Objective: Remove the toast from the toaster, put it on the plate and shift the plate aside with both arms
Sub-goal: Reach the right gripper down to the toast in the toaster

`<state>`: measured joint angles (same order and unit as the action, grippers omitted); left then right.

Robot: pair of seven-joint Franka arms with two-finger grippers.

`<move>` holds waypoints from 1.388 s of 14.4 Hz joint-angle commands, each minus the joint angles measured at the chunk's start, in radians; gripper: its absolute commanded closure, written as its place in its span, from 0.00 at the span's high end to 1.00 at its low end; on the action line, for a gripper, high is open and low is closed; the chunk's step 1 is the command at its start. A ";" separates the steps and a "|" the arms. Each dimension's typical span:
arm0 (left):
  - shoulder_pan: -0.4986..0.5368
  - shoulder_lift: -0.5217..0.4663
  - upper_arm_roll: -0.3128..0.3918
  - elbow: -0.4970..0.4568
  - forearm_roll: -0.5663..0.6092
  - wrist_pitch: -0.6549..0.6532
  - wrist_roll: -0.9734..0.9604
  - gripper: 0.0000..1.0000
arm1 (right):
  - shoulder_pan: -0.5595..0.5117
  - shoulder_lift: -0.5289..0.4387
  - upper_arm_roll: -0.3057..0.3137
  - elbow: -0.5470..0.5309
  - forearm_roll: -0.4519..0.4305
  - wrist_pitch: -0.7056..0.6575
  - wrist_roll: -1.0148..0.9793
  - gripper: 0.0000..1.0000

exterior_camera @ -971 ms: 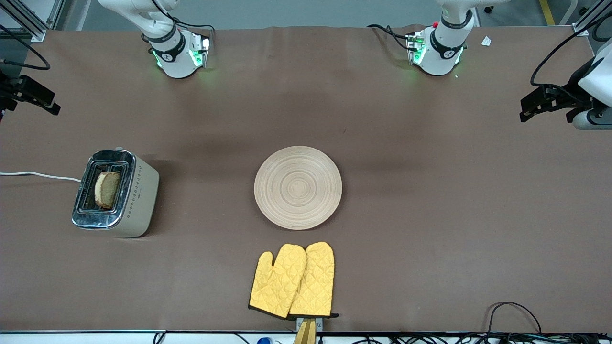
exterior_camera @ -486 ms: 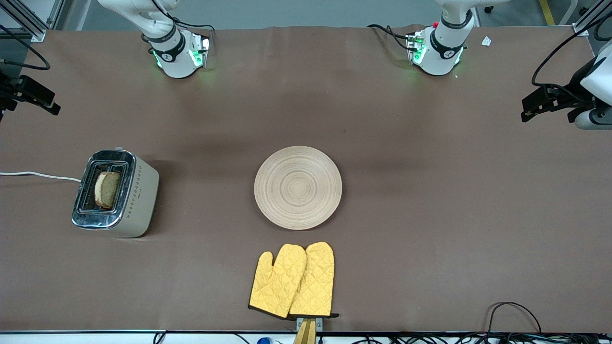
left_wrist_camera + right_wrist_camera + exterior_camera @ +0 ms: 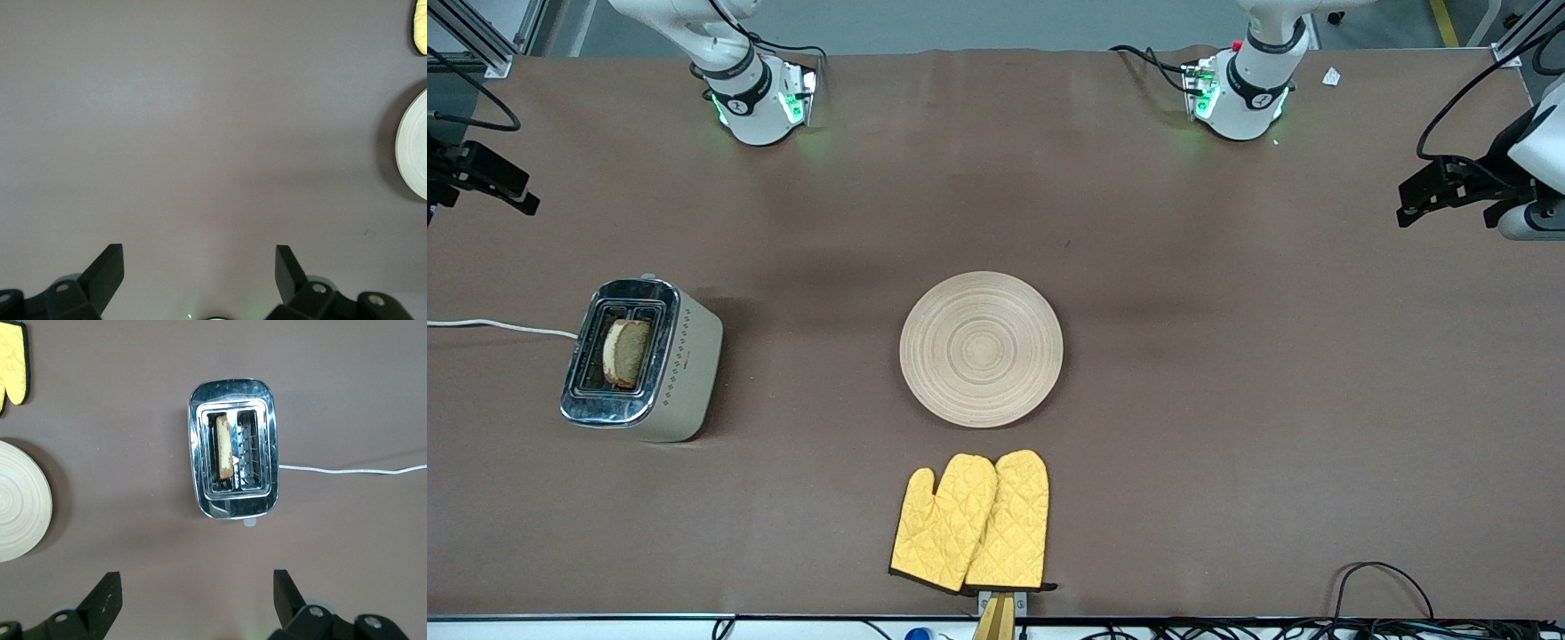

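The speckled toast (image 3: 626,353) stands in the shiny chrome toaster (image 3: 640,360); the round grooved wooden plate (image 3: 981,348) lies bare. The left end effector (image 3: 199,272) and the right end effector (image 3: 197,596) are wide open, holding nothing.

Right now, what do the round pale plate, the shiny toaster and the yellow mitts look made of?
Round pale beige plate: looks like matte wood, with concentric ring grooves. Toaster: mirror-polished metal top that reflects; cream side panel, metal or plastic, unclear. Yellow oven mitts: quilted fabric, diamond stitching, dark edge trim.
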<state>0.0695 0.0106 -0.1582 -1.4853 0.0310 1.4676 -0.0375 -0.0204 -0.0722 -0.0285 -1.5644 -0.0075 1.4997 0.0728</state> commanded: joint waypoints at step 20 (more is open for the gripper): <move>0.004 0.009 0.005 0.022 0.006 0.013 -0.004 1.00 | -0.090 0.285 0.009 -0.373 0.049 0.665 -0.015 0.47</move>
<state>0.0748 0.0143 -0.1512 -1.4767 0.0310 1.4742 -0.0382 -0.0967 0.2166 -0.0323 -1.9440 0.0193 2.1659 0.0724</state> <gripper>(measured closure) 0.000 0.075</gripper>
